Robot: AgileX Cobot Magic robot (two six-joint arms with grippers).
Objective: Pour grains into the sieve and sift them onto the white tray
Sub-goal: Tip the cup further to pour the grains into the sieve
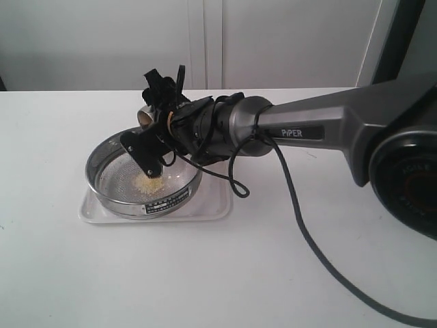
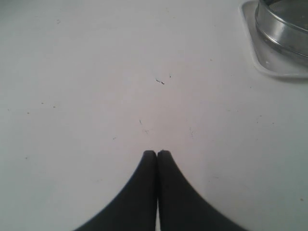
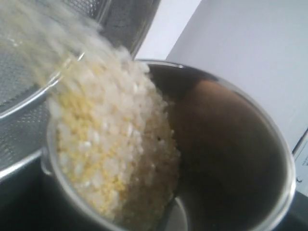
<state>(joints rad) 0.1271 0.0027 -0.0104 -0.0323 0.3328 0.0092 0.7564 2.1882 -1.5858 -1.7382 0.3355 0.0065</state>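
On the table's (image 1: 68, 273) left lay the white tray (image 1: 208, 210), and the sieve (image 1: 108, 195) sat on it. My right claw (image 1: 151, 116) was clamped on a tipped steel cup (image 1: 143, 117) above the sieve. Grains (image 1: 150, 183) made a small pile inside. My left claw (image 2: 157, 153) was squeezed together.
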